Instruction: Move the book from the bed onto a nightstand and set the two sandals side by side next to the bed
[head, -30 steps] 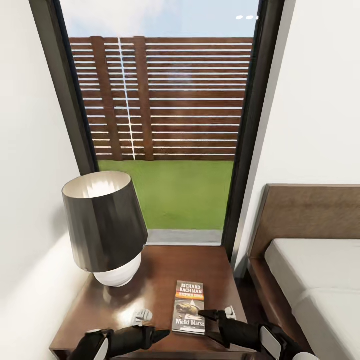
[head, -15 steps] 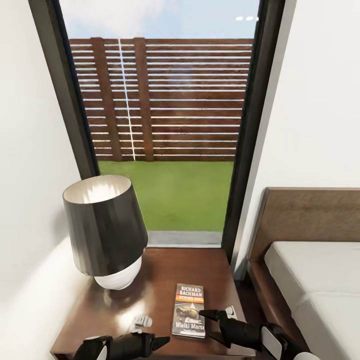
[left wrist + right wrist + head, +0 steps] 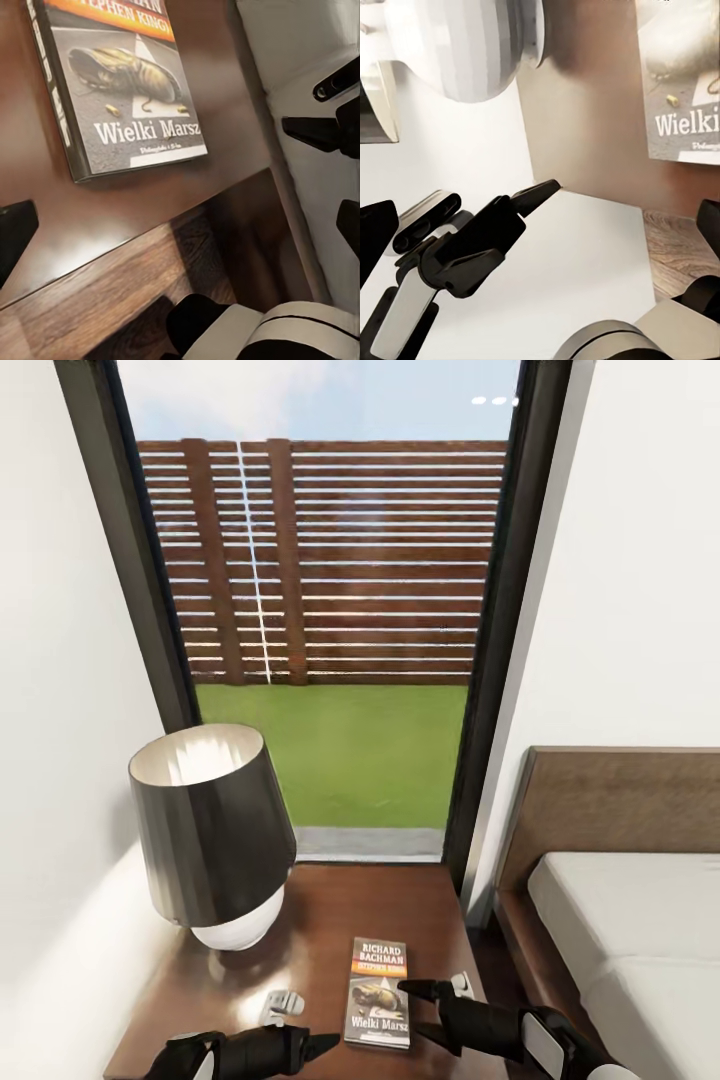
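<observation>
On the nightstand [image 3: 330, 930]: dark paperback book [image 3: 379, 992]; orange strip.

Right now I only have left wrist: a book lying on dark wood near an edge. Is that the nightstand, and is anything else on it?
Observer: Yes. In the head view the book lies flat near the front of the nightstand, and a lamp stands at its back left.
Operator: Right fingers closed on the book?
Observer: No. The right gripper is open at the book's right edge; I can't tell if a tip touches it.
Operator: Anything near my left side?
Observer: The small white thing between lamp and book is the camera on the left gripper.
</observation>
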You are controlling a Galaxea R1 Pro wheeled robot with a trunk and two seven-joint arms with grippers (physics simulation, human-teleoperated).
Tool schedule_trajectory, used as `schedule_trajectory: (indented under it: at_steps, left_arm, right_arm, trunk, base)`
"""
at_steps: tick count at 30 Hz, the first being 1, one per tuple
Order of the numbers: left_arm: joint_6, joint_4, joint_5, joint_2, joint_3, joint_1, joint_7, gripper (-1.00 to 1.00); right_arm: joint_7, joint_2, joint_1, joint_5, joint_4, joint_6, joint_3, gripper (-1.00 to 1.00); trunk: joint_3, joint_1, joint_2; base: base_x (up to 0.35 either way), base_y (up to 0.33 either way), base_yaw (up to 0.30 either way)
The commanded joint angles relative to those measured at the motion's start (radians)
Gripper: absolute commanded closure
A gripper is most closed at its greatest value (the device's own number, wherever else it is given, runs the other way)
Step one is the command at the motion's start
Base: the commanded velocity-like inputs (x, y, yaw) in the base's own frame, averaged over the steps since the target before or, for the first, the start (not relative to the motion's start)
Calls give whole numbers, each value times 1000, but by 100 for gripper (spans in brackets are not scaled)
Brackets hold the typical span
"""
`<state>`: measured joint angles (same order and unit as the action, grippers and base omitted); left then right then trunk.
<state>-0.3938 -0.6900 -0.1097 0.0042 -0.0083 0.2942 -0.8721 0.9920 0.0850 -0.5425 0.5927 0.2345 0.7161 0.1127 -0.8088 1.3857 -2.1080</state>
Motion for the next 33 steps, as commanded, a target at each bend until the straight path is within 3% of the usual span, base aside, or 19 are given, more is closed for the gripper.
schedule_trajectory:
  at_steps: [1,26,29,33]
  left_arm:
    - [-10,0,-8,0,-1,0,-1,-100]
    - [-10,0,-8,0,-1,0,-1,-100]
    - [-10,0,-8,0,-1,0,0,-100]
    - [-9,0,-8,1,-1,0,3,-100]
  right_arm:
    - [0,1,0,10,0,5,8,-100]
    - [-2,0,0,9,6,-6,9,-100]
    - [-5,-1,0,7,8,-20,11,-100]
    - [-3,0,0,5,9,-97,15,-100]
  trunk:
    - [2,-4,7]
    - [81,-100,182]
    - [90,-111,203]
    - [103,-127,231]
  base:
    - [0,0,0]
    - [0,0,0]
    - [0,0,0]
    - [0,0,0]
